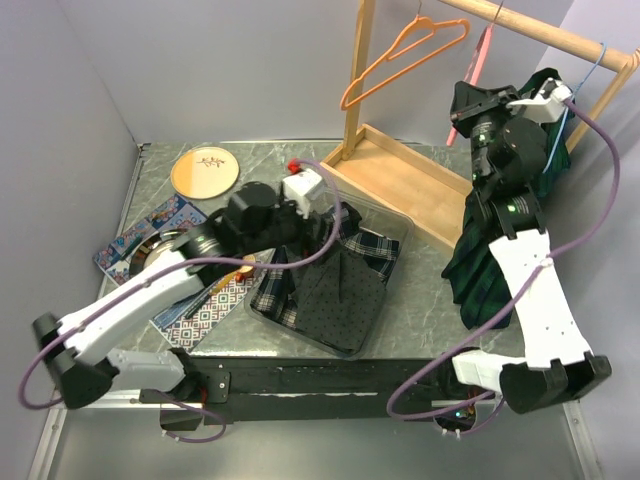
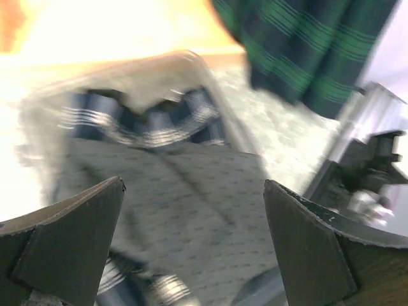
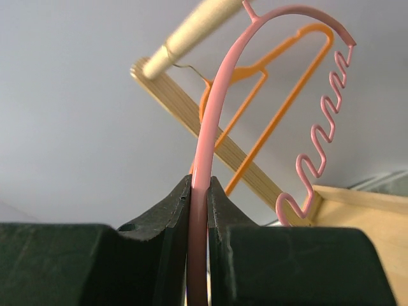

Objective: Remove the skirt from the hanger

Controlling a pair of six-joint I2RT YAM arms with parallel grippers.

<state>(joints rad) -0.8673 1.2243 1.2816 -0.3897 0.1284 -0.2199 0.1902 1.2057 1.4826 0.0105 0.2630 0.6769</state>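
Observation:
A dark green plaid skirt (image 1: 492, 268) hangs at the right, behind my right arm, under a blue hanger hook (image 1: 597, 58) on the wooden rail (image 1: 545, 30). It also shows in the left wrist view (image 2: 299, 44). My right gripper (image 1: 463, 106) is raised by the rail and shut on a pink hanger (image 3: 210, 121), whose rod runs between the pads (image 3: 220, 204). The pink hanger (image 1: 479, 62) carries no garment that I can see. My left gripper (image 2: 193, 185) is open and empty above a grey dotted garment (image 2: 185, 191) in a clear bin (image 1: 397, 222).
An empty orange hanger (image 1: 405, 50) hangs on the rail at the left. The wooden rack base (image 1: 420, 185) lies behind the bin. A blue plaid garment (image 1: 375, 250) also lies in the bin. A round plate (image 1: 204, 170) and patterned items (image 1: 140, 240) sit at the left.

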